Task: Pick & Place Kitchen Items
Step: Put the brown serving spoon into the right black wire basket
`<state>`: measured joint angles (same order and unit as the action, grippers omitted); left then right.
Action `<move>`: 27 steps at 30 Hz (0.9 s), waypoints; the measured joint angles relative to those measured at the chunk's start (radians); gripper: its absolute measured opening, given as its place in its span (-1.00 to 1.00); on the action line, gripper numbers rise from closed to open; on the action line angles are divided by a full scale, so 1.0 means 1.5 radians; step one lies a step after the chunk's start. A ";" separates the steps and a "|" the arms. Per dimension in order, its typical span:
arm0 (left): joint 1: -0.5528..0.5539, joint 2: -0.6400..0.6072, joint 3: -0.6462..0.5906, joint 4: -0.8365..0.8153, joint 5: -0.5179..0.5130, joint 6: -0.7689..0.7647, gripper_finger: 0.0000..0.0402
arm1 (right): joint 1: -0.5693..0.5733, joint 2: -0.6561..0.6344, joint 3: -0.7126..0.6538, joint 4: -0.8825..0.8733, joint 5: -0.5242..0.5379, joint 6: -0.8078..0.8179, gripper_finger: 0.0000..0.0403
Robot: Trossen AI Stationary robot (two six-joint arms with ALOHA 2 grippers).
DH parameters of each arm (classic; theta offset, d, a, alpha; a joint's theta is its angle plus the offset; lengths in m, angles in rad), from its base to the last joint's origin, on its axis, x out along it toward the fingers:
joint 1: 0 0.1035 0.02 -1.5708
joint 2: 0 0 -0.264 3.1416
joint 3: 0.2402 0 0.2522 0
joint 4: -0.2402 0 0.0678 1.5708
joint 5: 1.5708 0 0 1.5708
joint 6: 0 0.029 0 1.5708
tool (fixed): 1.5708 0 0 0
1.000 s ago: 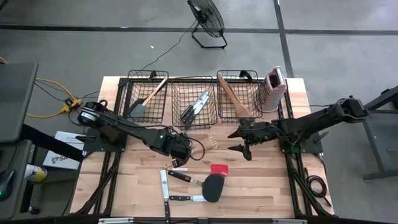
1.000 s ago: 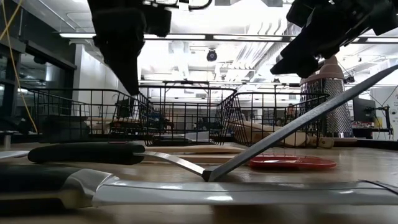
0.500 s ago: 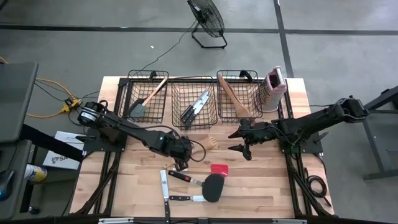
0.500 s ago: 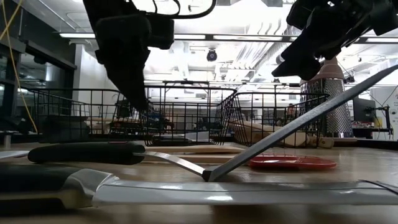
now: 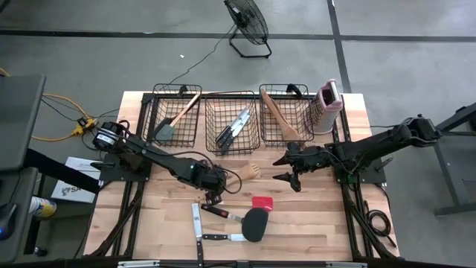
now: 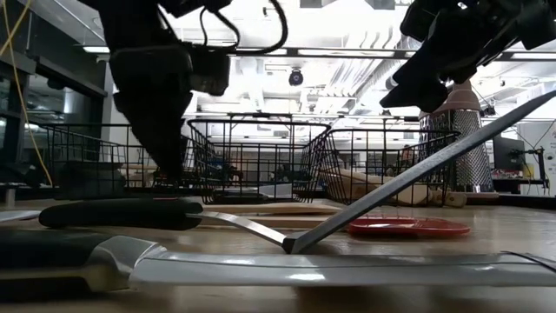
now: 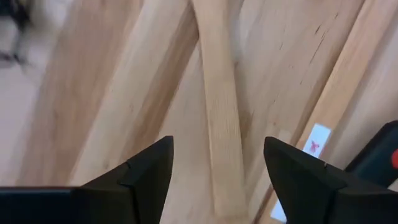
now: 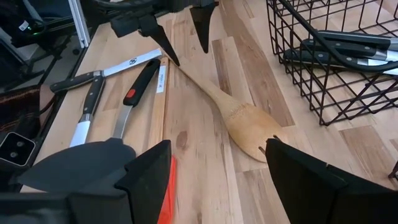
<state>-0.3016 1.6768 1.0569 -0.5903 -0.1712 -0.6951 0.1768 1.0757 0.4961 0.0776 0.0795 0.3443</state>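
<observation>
pale butcher-block table (image 5: 312, 216) carries a pale slotted wooden spatula (image 8: 239, 115), its handle lying between the spread, empty fingers of the left pincer (image 7: 217, 158). close off-centre and the thin handle could skid aside toward the black-handled knives (image 5: 216, 212) just beyond; the right pincer (image 5: 288, 170) waits wide and empty, past the spatula's head.

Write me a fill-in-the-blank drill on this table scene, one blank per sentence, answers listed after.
1. The left gripper straddles the handle of a ____ spoon with its fingers open.
2. The knives lie in the ____ of the three wire baskets.
3. The right gripper hangs open above the table, holding ____.
4. Beside the right-hand basket stands an upright box ____.

Missing words: wooden; middle; nothing; grater
</observation>
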 joint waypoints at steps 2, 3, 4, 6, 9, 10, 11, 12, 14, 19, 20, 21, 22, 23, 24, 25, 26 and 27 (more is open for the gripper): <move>0.000 0.000 -0.007 -0.004 0.008 -0.027 0.24 | 0.000 0.000 0.000 0.000 0.000 0.000 0.26; 0.000 0.000 -0.009 -0.004 0.014 -0.037 0.24 | 0.000 0.000 0.000 0.000 0.000 0.000 0.26; 0.000 0.000 -0.009 -0.003 0.020 -0.046 0.24 | 0.000 0.000 0.000 0.000 0.000 0.000 0.26; 0.000 0.000 -0.009 -0.005 0.029 -0.054 0.24 | 0.000 0.000 0.000 0.000 0.000 -0.002 0.26; 0.000 0.000 -0.009 -0.007 0.042 -0.071 0.24 | 0.000 0.000 0.000 0.000 0.000 -0.003 0.26; 0.000 0.000 -0.009 -0.008 0.044 -0.076 0.24 | 0.000 0.000 0.000 0.000 0.000 -0.003 0.26; 0.000 0.001 -0.009 -0.011 0.044 -0.079 0.24 | 0.000 0.000 0.000 0.000 0.000 -0.003 0.26; 0.000 0.004 -0.009 -0.013 0.044 -0.081 0.24 | 0.000 0.000 0.000 0.000 0.000 -0.003 0.26; 0.000 0.010 -0.009 -0.020 0.045 -0.081 0.24 | 0.000 0.000 0.000 0.000 0.000 -0.003 0.26; 0.000 0.034 -0.010 -0.035 0.052 -0.086 0.24 | 0.000 0.000 0.000 0.001 0.000 -0.001 0.26; 0.000 0.041 -0.010 -0.032 0.053 -0.086 0.24 | 0.000 0.000 0.000 0.002 0.000 -0.001 0.26; 0.000 0.048 -0.009 -0.020 0.054 -0.086 0.24 | 0.000 0.002 0.000 0.004 0.000 0.000 0.26; 0.000 0.054 -0.007 -0.019 0.055 -0.085 0.24 | 0.000 0.002 0.000 0.003 0.000 0.000 0.26; 0.000 0.058 -0.007 -0.019 0.056 -0.083 0.24 | 0.000 0.002 0.000 0.003 0.000 0.000 0.26; -0.001 0.064 -0.006 -0.019 0.054 -0.081 0.24 | 0.000 0.002 0.000 0.003 0.000 0.002 0.26; -0.001 0.069 -0.006 -0.019 0.053 -0.081 0.24 | 0.000 0.002 0.000 0.003 0.001 0.003 0.26; -0.001 0.071 -0.005 -0.023 0.053 -0.081 0.24 | 0.000 0.002 0.000 0.002 0.002 0.005 0.26; -0.001 0.071 -0.005 -0.025 0.050 -0.081 0.24 | 0.000 0.002 0.000 0.002 0.002 0.005 0.26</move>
<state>-0.3028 1.7840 1.0489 -0.6276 -0.0962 -0.8165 0.1772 1.0790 0.4961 0.0804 0.0823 0.3518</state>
